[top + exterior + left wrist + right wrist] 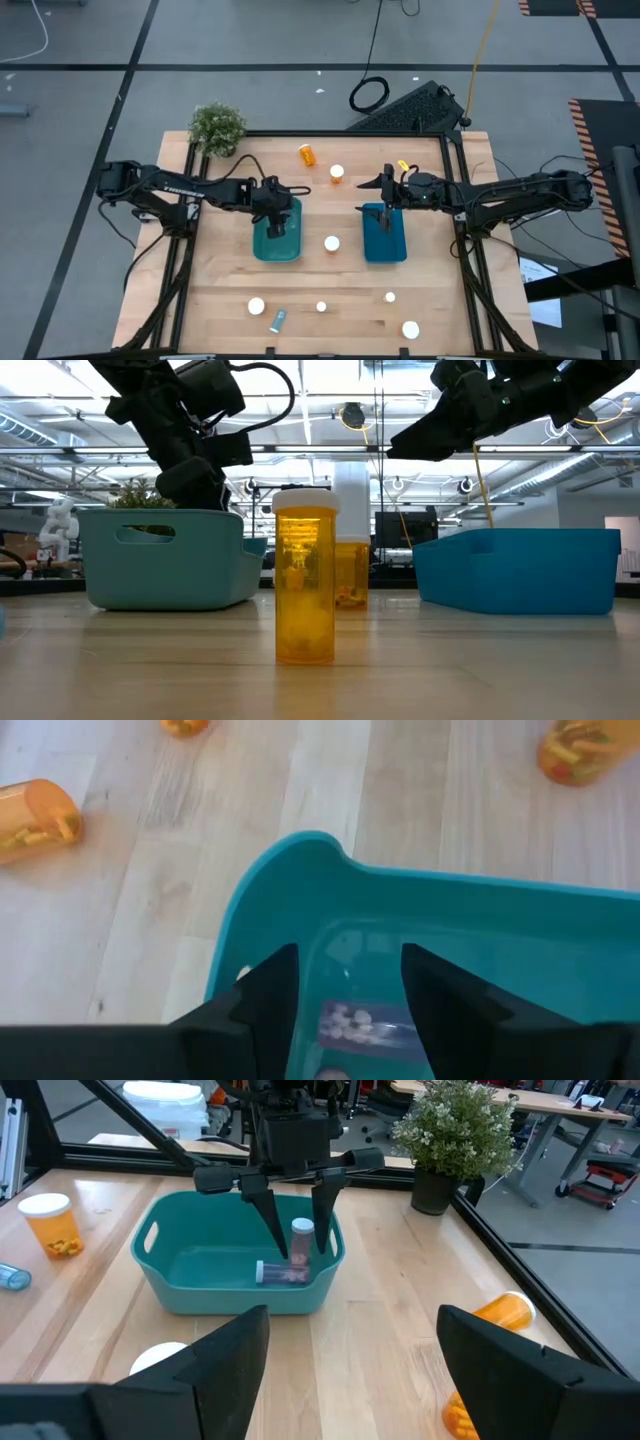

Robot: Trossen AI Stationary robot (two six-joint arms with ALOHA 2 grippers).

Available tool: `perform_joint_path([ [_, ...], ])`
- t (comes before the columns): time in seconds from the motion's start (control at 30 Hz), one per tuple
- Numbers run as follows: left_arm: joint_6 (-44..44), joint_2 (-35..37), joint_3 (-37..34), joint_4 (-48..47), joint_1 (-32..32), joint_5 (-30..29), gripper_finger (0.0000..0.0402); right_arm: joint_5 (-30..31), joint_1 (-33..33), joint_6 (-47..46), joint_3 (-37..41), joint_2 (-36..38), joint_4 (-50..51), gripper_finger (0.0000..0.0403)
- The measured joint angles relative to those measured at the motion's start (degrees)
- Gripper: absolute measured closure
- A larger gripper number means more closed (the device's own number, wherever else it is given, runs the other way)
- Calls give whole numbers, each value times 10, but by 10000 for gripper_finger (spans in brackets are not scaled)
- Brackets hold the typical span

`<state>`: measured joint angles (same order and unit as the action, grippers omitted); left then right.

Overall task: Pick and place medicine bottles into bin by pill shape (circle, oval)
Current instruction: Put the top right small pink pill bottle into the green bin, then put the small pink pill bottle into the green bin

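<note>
Wooden table (pixel 225 290): left gripper (pixel 296 1205) hangs fingers-down (spread, empty) over the teal bin (pixel 180 1275); right gripper (pixel 388 190), spread, hovers above the blue bin (pixel 384 245).

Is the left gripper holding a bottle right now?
No. In the right wrist view the left gripper hangs over the teal bin with fingers spread and nothing between them; two bottles lie inside.

Upright bottle between teal bin (pixel 277 243) and blue bin (pixel 384 240).
</note>
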<state>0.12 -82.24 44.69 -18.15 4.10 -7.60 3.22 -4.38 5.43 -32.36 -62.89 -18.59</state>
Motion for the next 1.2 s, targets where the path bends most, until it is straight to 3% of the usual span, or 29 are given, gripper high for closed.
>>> perform_joint_path([
  [0.23,11,5,5,-6,-15,2,220,0,0,0,0,0,0,122],
  [0.47,76,8,76,-130,-74,-28,220,0,0,0,0,0,0,122],
  [0.63,185,7,97,-165,-111,-70,220,1,0,6,0,0,0,122],
  [0.97,368,-89,100,-171,-121,-75,220,1,0,13,0,0,6,122],
  [1.2,424,-146,138,-192,-114,-75,220,0,0,15,0,0,15,122],
])
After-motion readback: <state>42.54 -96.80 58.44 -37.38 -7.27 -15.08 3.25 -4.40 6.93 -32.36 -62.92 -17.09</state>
